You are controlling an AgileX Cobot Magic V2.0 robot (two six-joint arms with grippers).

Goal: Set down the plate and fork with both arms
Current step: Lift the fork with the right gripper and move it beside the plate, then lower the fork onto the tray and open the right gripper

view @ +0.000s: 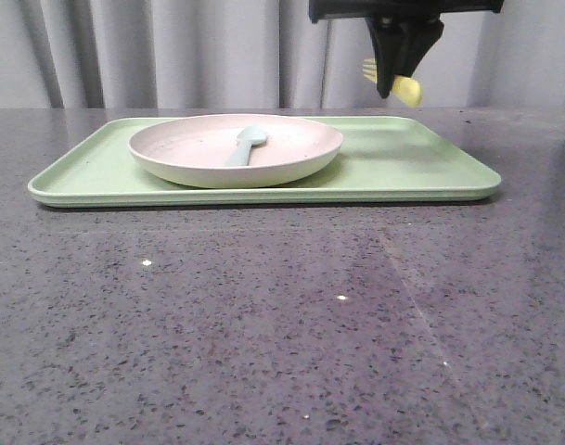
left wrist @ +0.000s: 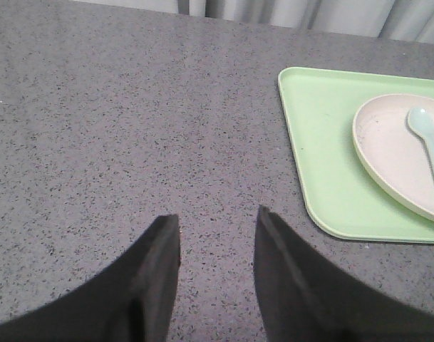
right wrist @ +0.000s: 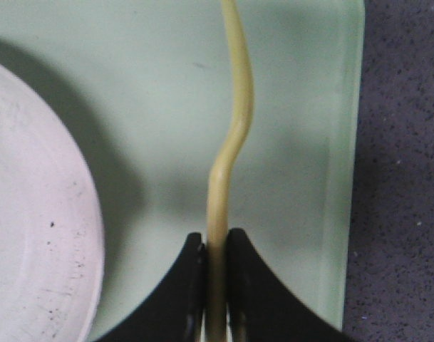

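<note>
1. Front view shows the right gripper (view: 402,82) high above the tray (view: 421,167), over the bare part beside the plate (view: 236,148). Its jaws are closed tight on the fork (view: 404,89).
2. The right wrist view shows the fork (right wrist: 227,164) held on its edge over the green tray (right wrist: 302,142), with the plate (right wrist: 31,214) near. I think it is held like this so it can be lowered next to the plate.
3. The plate rests on the tray, with a pale blue spoon (view: 246,144) inside.
4. The left gripper (left wrist: 217,274) is open and holds nothing, over the grey table (left wrist: 131,107), well apart from the tray.
</note>
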